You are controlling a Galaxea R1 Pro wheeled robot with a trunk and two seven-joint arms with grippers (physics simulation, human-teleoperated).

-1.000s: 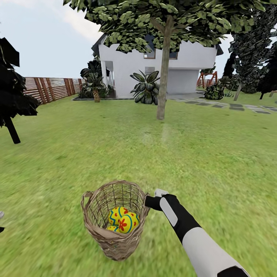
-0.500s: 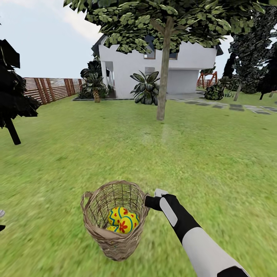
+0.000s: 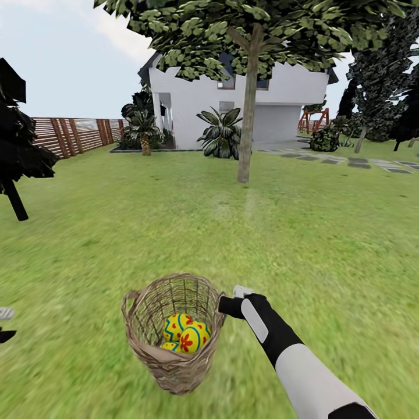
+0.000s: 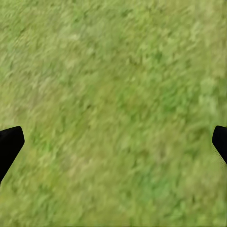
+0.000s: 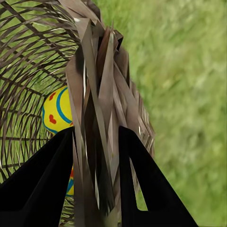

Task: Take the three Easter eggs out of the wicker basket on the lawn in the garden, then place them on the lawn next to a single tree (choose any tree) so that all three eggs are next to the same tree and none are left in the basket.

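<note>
The wicker basket [image 3: 169,355] is near the bottom of the head view, and my right gripper [image 3: 228,302] is shut on its right rim. Inside it lie the yellow Easter eggs [image 3: 185,334] with red flowers and blue bands. In the right wrist view my right gripper [image 5: 97,137] clamps the woven rim [image 5: 97,85], with an egg [image 5: 59,111] behind the weave. A tall tree [image 3: 247,116] with a bare trunk stands ahead across the lawn [image 3: 326,244]. My left gripper [image 3: 4,325] is at the left edge, and in its wrist view the left gripper [image 4: 113,146] is open over grass.
A dark cone-shaped tree [image 3: 14,145] stands at the left. The brown slat fence [image 3: 75,134], a short palm [image 3: 142,131], a broad-leaf bush [image 3: 221,134] and the white house [image 3: 279,99] line the far side. Grey paving stones [image 3: 355,162] run at the right.
The view has shifted slightly. My left gripper has risen a little at the left edge. The basket, eggs and right gripper keep their places relative to me.
</note>
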